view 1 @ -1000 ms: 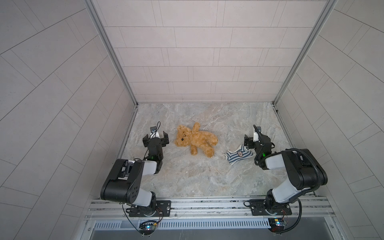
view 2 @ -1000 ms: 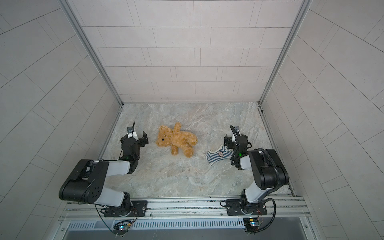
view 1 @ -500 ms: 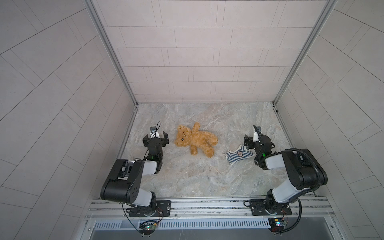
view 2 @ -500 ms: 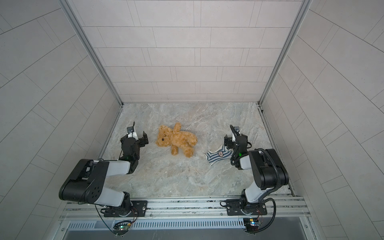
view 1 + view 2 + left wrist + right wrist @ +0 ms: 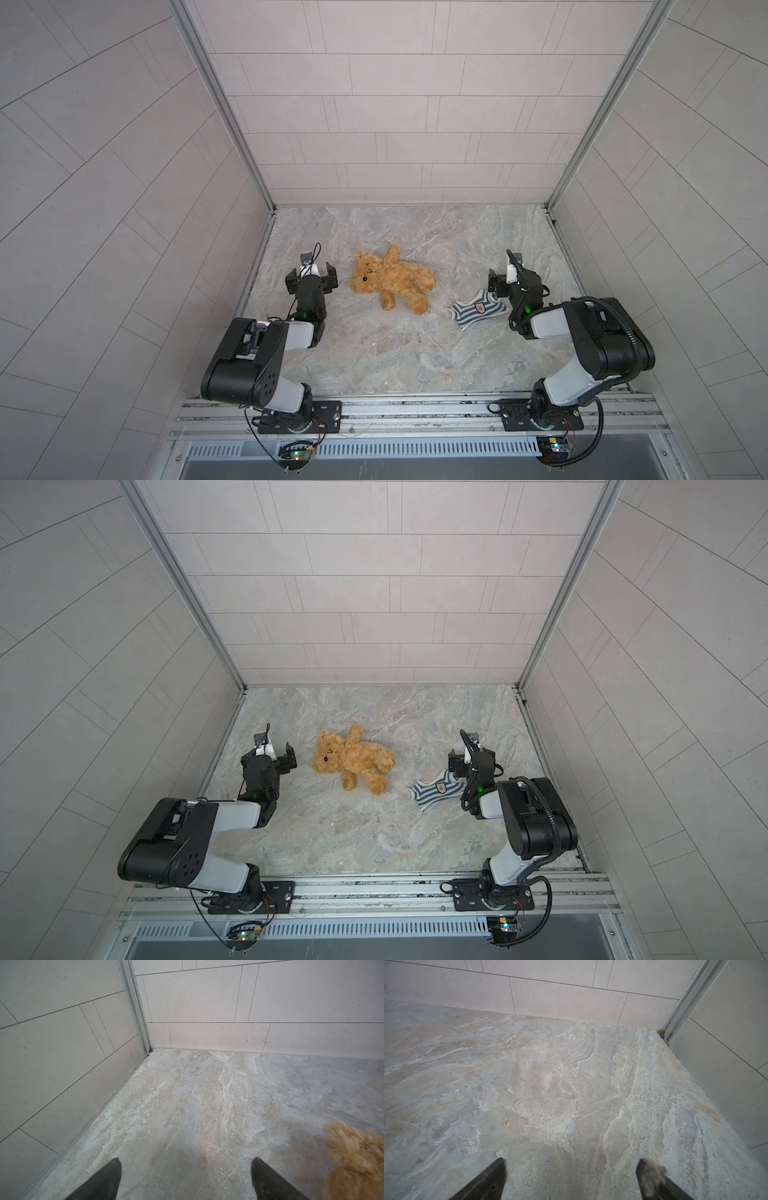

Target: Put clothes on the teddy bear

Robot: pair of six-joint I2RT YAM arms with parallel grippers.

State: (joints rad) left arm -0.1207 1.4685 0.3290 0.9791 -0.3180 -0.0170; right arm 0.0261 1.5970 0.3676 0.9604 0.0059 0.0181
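Observation:
The teddy bear point(image 5: 390, 282) point(image 5: 357, 762), golden-brown and fluffy, lies on its back on the marble floor with its head toward the left. In the left wrist view only a patch of the bear's fur point(image 5: 357, 1157) shows at the edge. A small blue-and-white striped shirt point(image 5: 478, 313) point(image 5: 438, 791) lies flat to the right of the bear. My left gripper point(image 5: 311, 274) point(image 5: 270, 756) point(image 5: 186, 1164) rests just left of the bear's head, open and empty. My right gripper point(image 5: 513, 280) point(image 5: 471, 759) point(image 5: 571, 1164) sits just behind the shirt's right end, open and empty.
Tiled walls close the floor in on the left, back and right, with metal corner posts point(image 5: 266, 199) point(image 5: 550, 203). The arms' bases stand on a metal rail point(image 5: 415, 409) along the front edge. The bear and the shirt lie between the arms.

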